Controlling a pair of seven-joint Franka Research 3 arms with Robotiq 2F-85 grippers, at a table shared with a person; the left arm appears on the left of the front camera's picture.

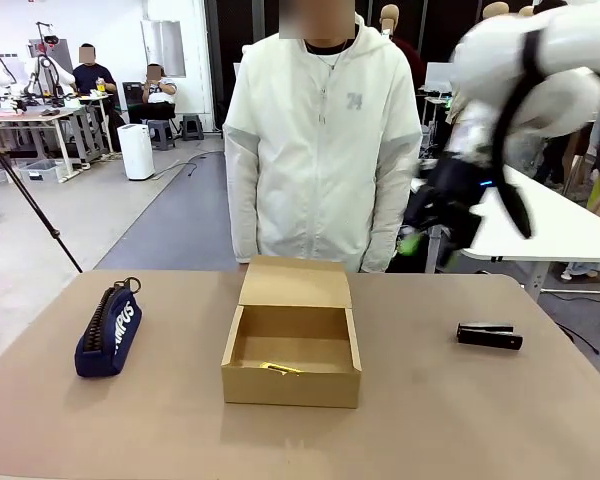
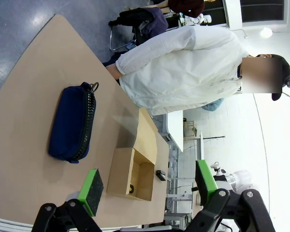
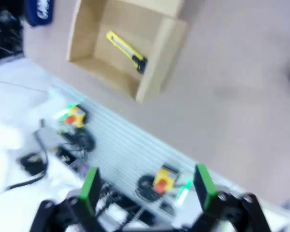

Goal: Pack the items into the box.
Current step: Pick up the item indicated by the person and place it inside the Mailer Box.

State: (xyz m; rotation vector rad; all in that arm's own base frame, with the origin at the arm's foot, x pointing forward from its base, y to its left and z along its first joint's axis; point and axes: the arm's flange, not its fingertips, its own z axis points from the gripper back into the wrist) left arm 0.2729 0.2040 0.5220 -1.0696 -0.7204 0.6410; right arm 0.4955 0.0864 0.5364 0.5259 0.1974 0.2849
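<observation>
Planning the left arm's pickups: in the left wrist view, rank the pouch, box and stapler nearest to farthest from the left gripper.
1. navy pouch, on the robot's left, nearest the left gripper.
2. box, in the middle, beyond the pouch.
3. black stapler, on the right side, past the box.

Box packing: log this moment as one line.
box open, yellow-black tool inside | pouch, stapler on table | left gripper open | right gripper open

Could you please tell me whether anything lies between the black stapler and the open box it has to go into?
Nothing visible does. Bare table separates the stapler from the box, whose lid stands open at the far edge. The yellow utility knife lies inside, near the front wall.
</observation>
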